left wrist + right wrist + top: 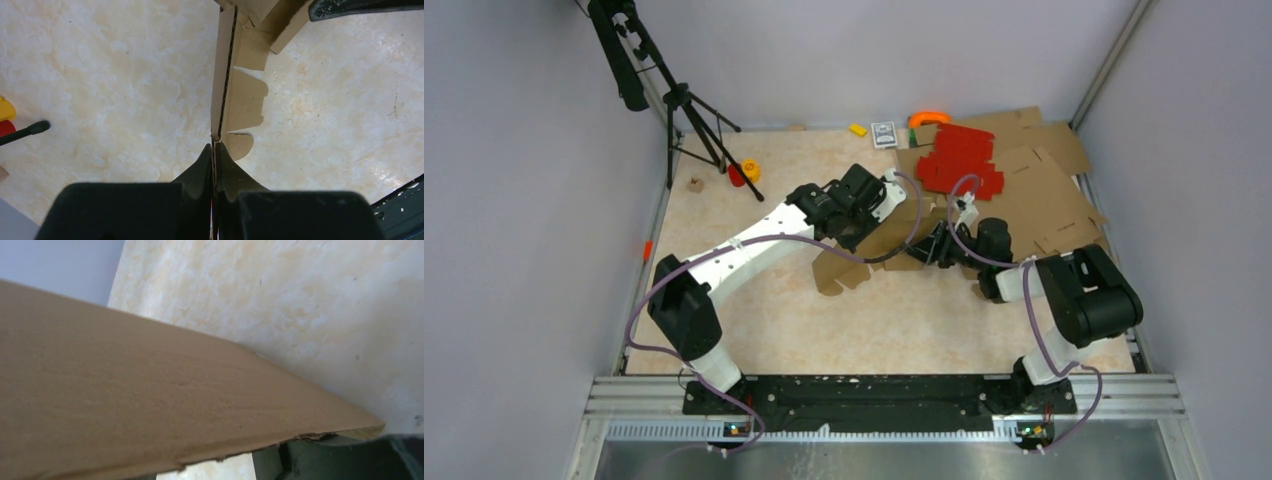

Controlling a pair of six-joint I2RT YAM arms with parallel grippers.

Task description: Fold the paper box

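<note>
The paper box [856, 270], plain brown corrugated card with notched flaps, stands partly raised at the table's middle. My left gripper [856, 232] is shut on one of its edges. In the left wrist view the card [242, 100] runs edge-on straight up from the pinched left gripper [214, 147]. My right gripper [934, 248] sits just right of the box. In the right wrist view a brown panel [150, 405] of the box lies across most of the picture. Under it one dark finger [320, 460] shows, with bare table in the gap beside it; the jaws stand apart.
Red cardboard sheets [962, 160] lie on larger flat brown sheets [1044, 190] at the back right. A black tripod [689, 110] stands at the back left, with a yellow-and-red item [746, 170] and a small brown cube [695, 184] near it. Grey walls enclose the table.
</note>
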